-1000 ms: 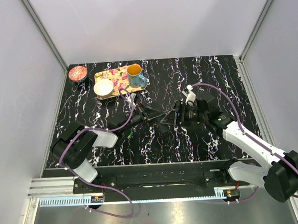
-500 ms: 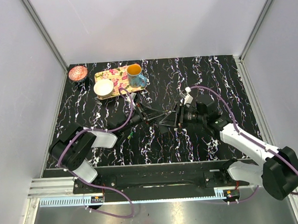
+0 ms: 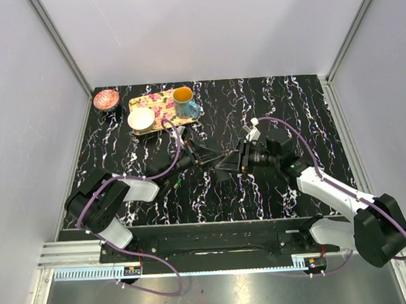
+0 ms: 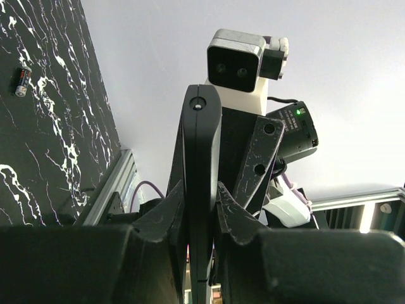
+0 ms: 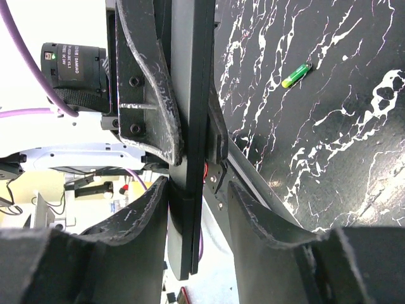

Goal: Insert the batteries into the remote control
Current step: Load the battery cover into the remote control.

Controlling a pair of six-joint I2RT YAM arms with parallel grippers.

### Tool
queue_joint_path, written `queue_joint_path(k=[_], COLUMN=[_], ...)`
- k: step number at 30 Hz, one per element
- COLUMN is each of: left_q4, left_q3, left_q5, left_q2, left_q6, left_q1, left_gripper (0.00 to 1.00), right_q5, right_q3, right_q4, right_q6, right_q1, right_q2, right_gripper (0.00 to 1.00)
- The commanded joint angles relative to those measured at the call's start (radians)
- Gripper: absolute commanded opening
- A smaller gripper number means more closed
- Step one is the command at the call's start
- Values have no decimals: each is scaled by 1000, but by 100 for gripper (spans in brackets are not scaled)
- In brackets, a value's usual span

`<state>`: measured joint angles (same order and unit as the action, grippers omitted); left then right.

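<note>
Above the middle of the surface, the two arms meet over the remote control point(image 4: 202, 126), which is lifted clear and turned on edge so that only its thin black side faces each wrist camera. The left hand point(image 4: 200, 190) is clenched on the slab, one finger pressed to each flat face, which appears to be what keeps it steady in the air. The right hand point(image 5: 193, 189) comes at it from the opposite end, its fingers point(image 5: 149, 209) straddling the same slab. Whether they already press on it cannot be told from these views.

The likely purpose is a handover or a two-handed brace, so that the battery recess can be turned to where a cell can go in. None of the batteries is seen in either hand. One green-and-yellow battery point(image 5: 296, 75) lies loose on the black marbled surface below the right wrist, and another battery point(image 4: 23, 81) rests alone on it in the left wrist view. Seen from overhead, a small cell point(image 3: 178, 184) sits left of the middle, toward the near edge, so loading seems not yet begun.
</note>
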<state>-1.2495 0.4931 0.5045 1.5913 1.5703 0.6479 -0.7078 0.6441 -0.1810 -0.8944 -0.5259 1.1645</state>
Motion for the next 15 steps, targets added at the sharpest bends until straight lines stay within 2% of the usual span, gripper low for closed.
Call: queue_joint_path(k=[1, 4, 15], left_q4=[-96, -102, -91], left_q3=[-10, -8, -24], left_q5=[32, 42, 75], left_q2=[-53, -60, -120], left_q6=[0, 0, -4], left_q1=[21, 33, 50], left_gripper=[0, 0, 0], right_q5=[16, 19, 18], right_q3=[8, 18, 61], right_q4=[-48, -58, -69], right_q6=[-11, -18, -3], right_q1=[9, 9, 15], right_q2=[29, 44, 101], right_gripper=[8, 0, 0])
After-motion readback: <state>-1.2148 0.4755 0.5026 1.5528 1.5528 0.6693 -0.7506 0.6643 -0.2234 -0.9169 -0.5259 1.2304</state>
